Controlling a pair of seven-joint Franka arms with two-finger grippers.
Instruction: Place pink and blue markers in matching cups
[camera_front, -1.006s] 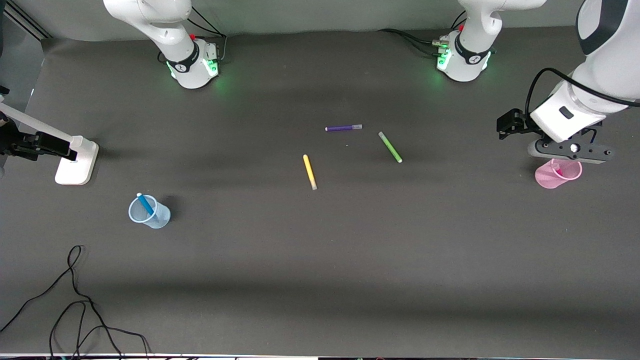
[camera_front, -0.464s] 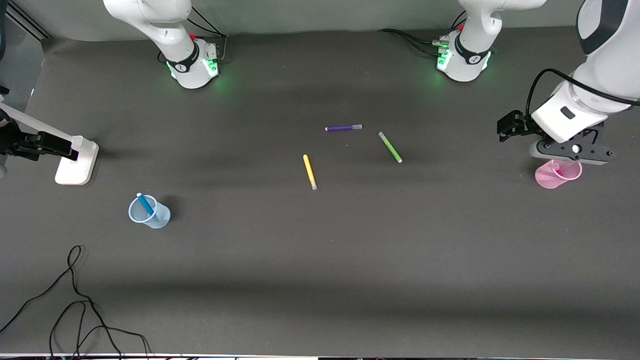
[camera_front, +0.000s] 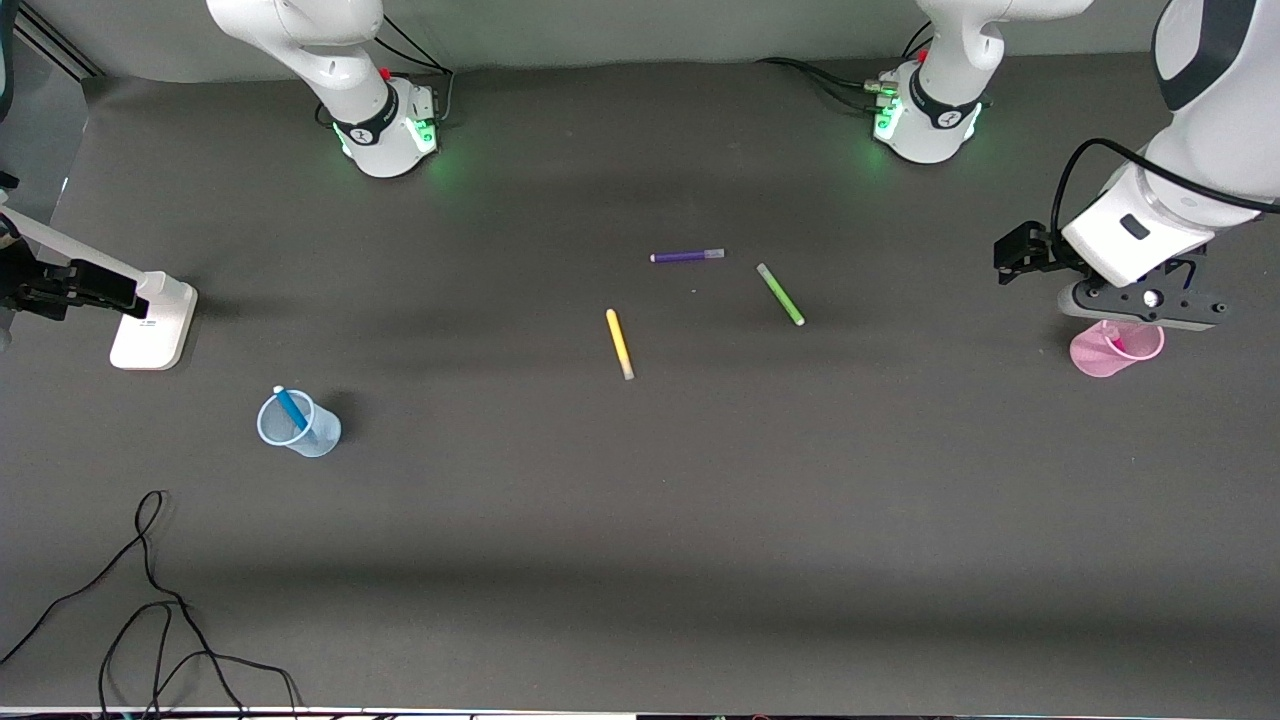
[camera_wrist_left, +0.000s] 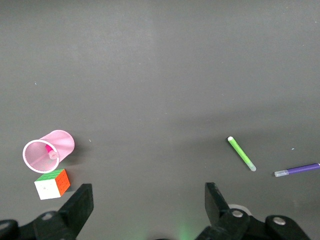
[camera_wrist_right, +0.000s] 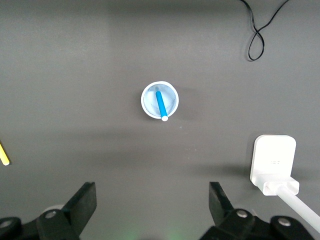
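Pink marker (camera_wrist_left: 49, 149) in pink cup (camera_wrist_left: 48, 150), blue marker (camera_wrist_right: 160, 104) in blue cup (camera_wrist_right: 159, 100); both grippers' fingers apart.

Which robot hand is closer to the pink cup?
Left. The left hand hangs just over the pink cup; the right hand is at the left edge of the front view, above the blue cup.

Below me I see 2 translucent plastic cups, pink cup (camera_wrist_left: 49, 151) and blue cup (camera_wrist_right: 159, 100), on a matt dark tabletop (camera_front: 640, 500).
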